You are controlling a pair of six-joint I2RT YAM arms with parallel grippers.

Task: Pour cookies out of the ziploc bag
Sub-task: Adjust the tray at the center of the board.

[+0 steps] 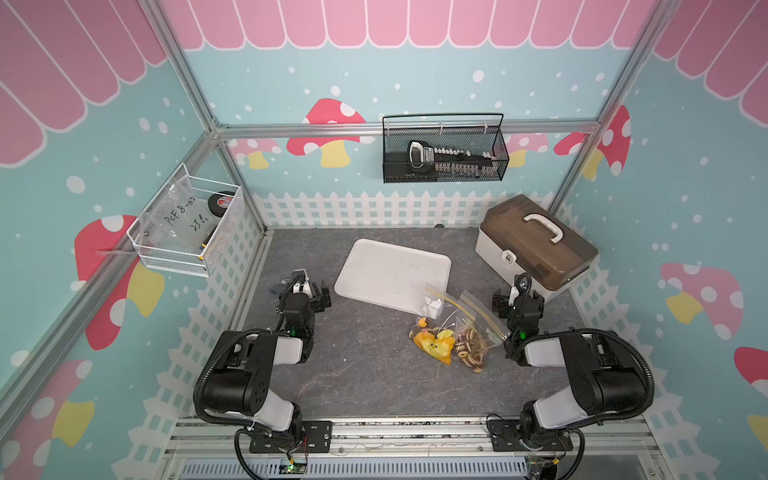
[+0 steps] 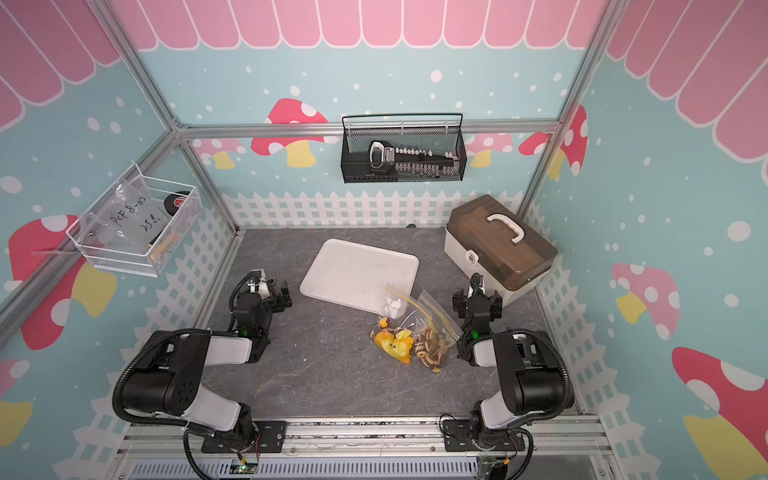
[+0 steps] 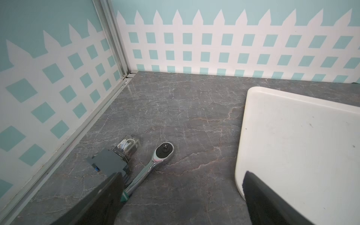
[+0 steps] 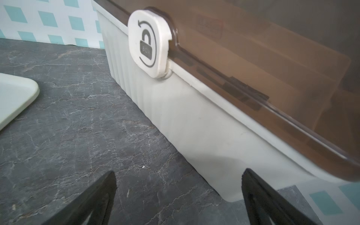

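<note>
So the ziploc bag (image 1: 478, 320) is lying flat on the tabletop (image 1: 365, 382), over toward the right edge and about halfway back. The cookies (image 1: 471, 351) are all bunching up in its near end: little brown, tan and pink rings. Yellow rubber ducks (image 1: 436, 345) are sitting right against them in clear plastic, and I can't tell whether that's the same bag or a second one. The far end of the plastic is overlapping the near right corner of the white tray (image 1: 390, 272), which is lying mid-tabletop toward the far edge.

The left pincer (image 1: 318, 297) is hovering near the left edge with its fingers spread wide and nothing between them. A ratchet wrench (image 3: 155, 163) and a clear-cased relay (image 3: 127, 146) are lying on the tabletop just in front of it. The right pincer (image 1: 518, 299) is gaping wide too and gripping nothing. It's sitting near the bag's right side and pointing at the brown-lidded storage box (image 1: 536, 245) in the far right corner.
</note>
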